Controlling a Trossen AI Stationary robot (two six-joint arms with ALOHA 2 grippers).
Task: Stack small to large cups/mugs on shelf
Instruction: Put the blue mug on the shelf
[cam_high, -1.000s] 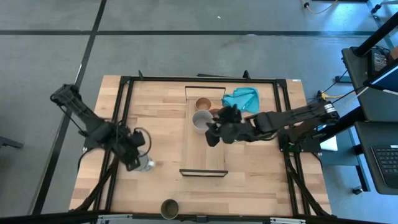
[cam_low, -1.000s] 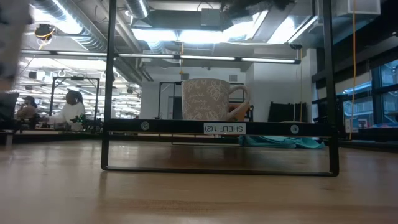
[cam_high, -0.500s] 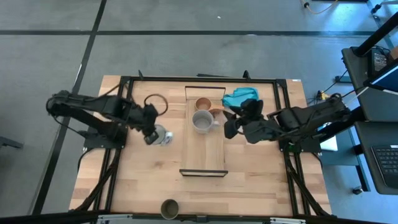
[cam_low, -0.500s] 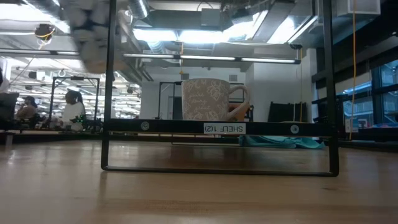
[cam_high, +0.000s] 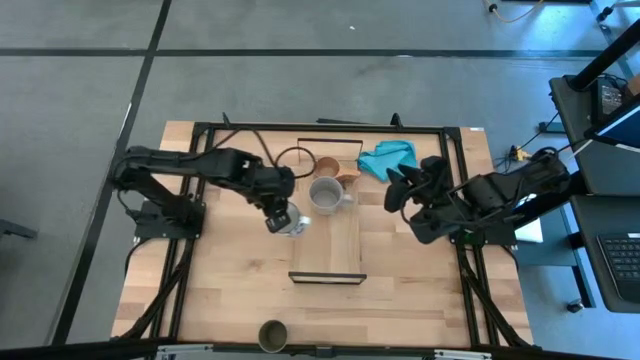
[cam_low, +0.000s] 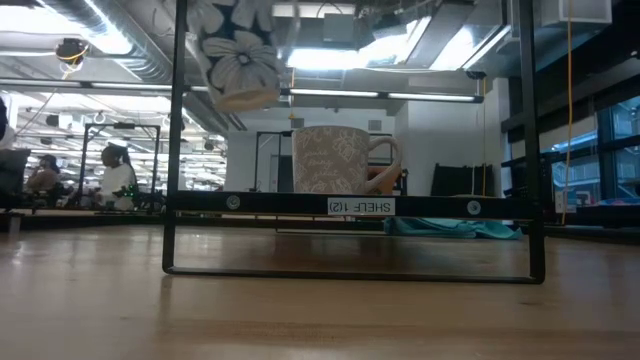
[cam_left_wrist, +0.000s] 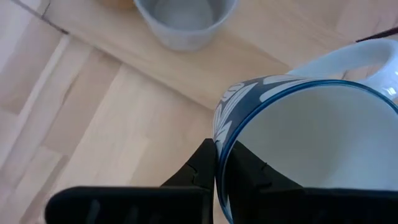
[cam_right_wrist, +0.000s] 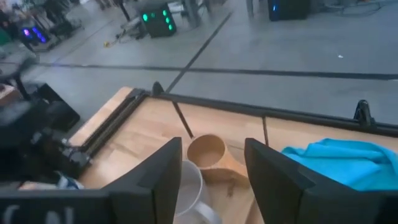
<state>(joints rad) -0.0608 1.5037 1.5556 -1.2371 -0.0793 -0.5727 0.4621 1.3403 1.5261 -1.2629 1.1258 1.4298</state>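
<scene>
My left jaws (cam_high: 284, 218) clamp the blue floral mug (cam_high: 290, 222) by its rim, lifted beside the shelf (cam_high: 330, 235); grey mug (cam_high: 325, 195) sits on it. My right jaws (cam_high: 402, 190) stand apart near the table's right edge.

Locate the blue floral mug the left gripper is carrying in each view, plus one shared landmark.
High: blue floral mug by the shelf's left edge, in the left gripper.
Low: aloft, upper left.
Left wrist: fills the right half, rim pinched.
Right wrist: not identifiable.
Landmark: grey mug.
</scene>
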